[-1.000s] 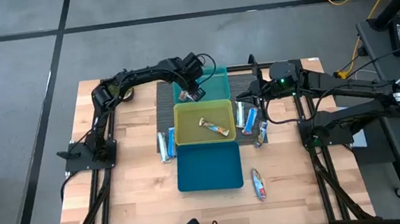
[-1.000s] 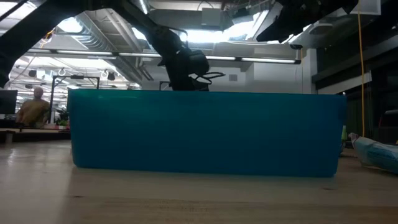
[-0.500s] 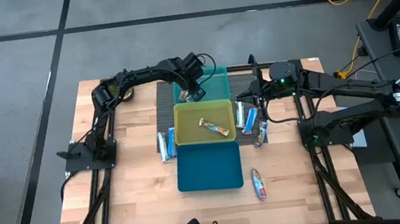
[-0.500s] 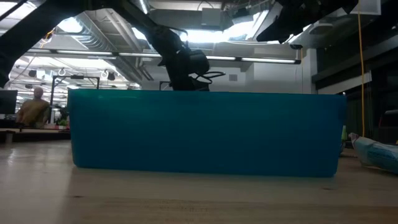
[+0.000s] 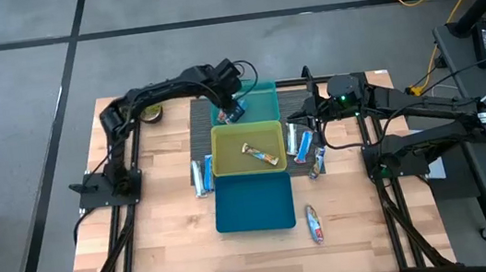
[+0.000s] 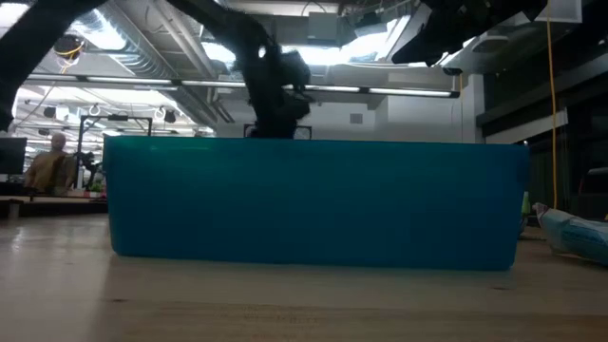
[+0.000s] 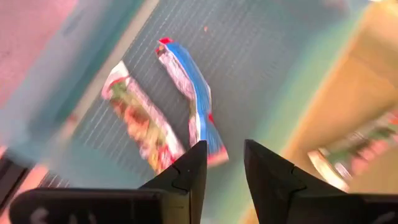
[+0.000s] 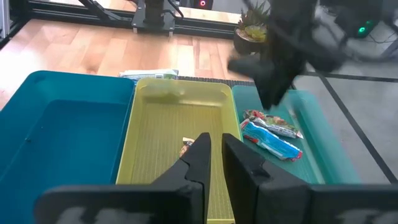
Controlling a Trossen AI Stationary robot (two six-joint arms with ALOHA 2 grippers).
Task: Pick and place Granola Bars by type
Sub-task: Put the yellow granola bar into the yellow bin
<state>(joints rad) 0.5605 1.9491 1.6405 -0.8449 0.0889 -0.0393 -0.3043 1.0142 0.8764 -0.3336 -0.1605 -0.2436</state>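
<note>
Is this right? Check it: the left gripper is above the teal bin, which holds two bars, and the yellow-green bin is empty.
Not quite. The yellow-green bin is not empty: the high view shows one orange-marked bar lying in it. The rest holds: the left gripper is above the teal bin, and the left wrist view shows two bars inside.

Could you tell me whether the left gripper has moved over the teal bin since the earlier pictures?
Yes. In the high view the left gripper has drawn slightly toward the far rim of the teal bin, its arm swinging left; two bars lie below it.
</note>
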